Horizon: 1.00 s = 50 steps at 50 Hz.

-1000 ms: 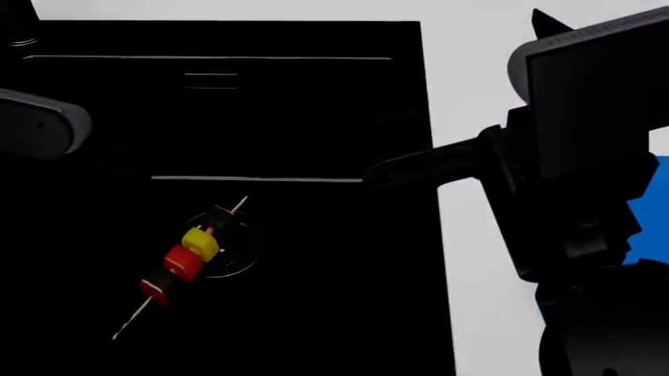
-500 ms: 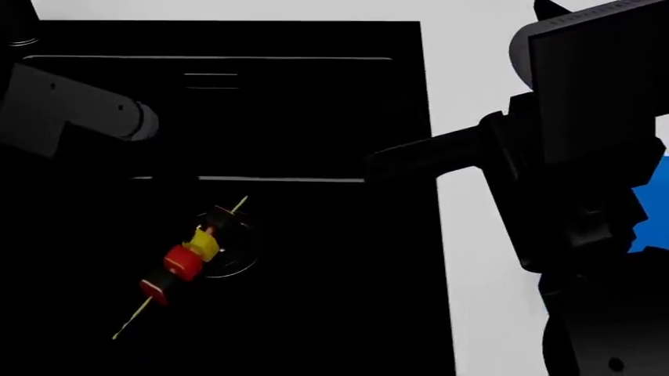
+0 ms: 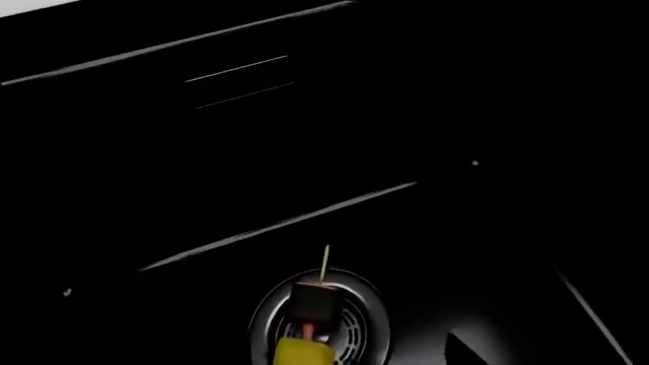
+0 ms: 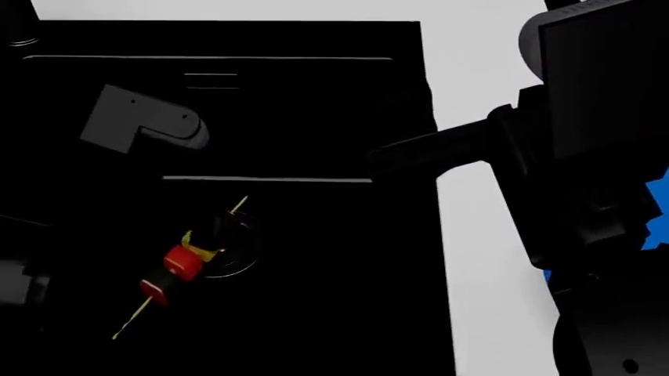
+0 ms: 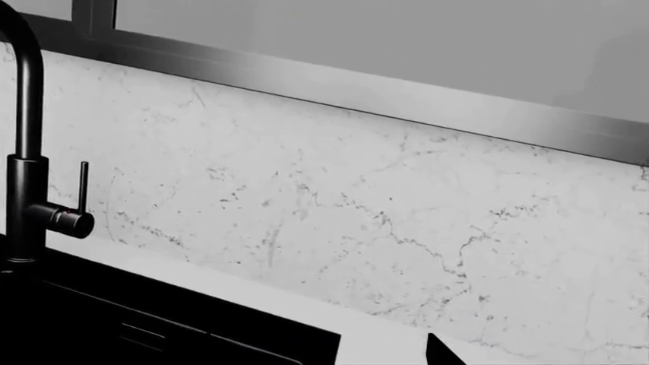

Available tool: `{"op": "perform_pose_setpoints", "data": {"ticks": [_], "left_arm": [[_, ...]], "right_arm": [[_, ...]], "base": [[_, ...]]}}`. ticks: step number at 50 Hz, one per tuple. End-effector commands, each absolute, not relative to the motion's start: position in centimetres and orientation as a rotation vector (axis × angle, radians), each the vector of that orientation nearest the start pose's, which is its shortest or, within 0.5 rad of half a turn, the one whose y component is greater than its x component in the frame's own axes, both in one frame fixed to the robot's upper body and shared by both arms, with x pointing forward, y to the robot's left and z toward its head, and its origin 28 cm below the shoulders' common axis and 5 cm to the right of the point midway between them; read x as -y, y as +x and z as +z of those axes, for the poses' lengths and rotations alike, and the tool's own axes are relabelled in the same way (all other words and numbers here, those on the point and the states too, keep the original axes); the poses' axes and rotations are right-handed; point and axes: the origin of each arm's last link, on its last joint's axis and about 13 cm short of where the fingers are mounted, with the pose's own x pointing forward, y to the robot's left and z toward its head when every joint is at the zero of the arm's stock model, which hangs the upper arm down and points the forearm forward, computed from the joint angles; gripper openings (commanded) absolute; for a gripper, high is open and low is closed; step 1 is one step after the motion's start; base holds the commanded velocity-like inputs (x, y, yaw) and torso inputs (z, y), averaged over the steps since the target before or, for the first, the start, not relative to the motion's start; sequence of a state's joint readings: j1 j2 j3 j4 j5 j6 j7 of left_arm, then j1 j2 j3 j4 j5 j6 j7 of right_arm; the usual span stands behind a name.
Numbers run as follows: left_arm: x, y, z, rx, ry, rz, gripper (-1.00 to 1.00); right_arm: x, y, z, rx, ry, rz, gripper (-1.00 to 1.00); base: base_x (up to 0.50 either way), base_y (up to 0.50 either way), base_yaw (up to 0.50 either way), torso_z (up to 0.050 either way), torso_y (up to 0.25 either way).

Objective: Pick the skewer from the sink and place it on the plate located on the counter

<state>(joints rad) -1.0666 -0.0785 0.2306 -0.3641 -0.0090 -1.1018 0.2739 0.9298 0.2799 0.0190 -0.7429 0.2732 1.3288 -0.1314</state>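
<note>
Sink [image 4: 313,102]: big black basin filling most of the head view, pale edge lines across it. Counter [image 4: 471,274] is a white strip along the basin's 3 o'clock side. Right arm [image 4: 585,157] bulks over that strip, a dark link reaching toward the basin; its gripper's fingers aren't readable in any view, so can't tell whether they're apart or together. Plate [image 4: 659,211]: only a blue sliver shows past the right arm, at 3 o'clock. Left arm [image 4: 146,121] shows as a grey link over the basin at about 10 o'clock from the skewer; gripper lost against the black, finger state can't tell. Faucet [image 5: 26,152], black, stands at the basin's back edge against a marbled wall [image 5: 355,198]. Drain [image 4: 230,247], round and shiny, on the basin floor. Skewer [image 4: 180,265] lies across the drain, in the sink, stick running 1 to 7 o'clock, red chunk mid-stick, yellow chunk just above it.
</note>
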Motion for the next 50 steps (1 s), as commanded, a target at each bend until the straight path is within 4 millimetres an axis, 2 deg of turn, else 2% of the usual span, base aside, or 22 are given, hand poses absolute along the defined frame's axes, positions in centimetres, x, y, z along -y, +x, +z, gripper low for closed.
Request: {"op": "perform_pose_setpoints", "data": {"ticks": [1, 22, 50], "left_arm": [[-20.9, 39.7, 17.3, -0.541, 0.222, -0.255, 1.0], [-21.2, 40.5, 13.9, -0.659, 0.258, -0.249, 1.0], [-23.4, 39.1, 10.8, -0.776, 0.262, -0.198, 1.0]], "right_arm": [[13.7, 25.3, 28.8, 0.3, -0.19, 0.191, 1.0], [13.9, 25.4, 28.4, 0.289, -0.194, 0.19, 1.0], [13.8, 25.4, 28.4, 0.282, -0.205, 0.188, 1.0]], "base": [[0.0, 0.0, 0.0, 0.0, 0.0], [0.0, 0.0, 0.0, 0.0, 0.0], [0.0, 0.0, 0.0, 0.0, 0.0]]}}
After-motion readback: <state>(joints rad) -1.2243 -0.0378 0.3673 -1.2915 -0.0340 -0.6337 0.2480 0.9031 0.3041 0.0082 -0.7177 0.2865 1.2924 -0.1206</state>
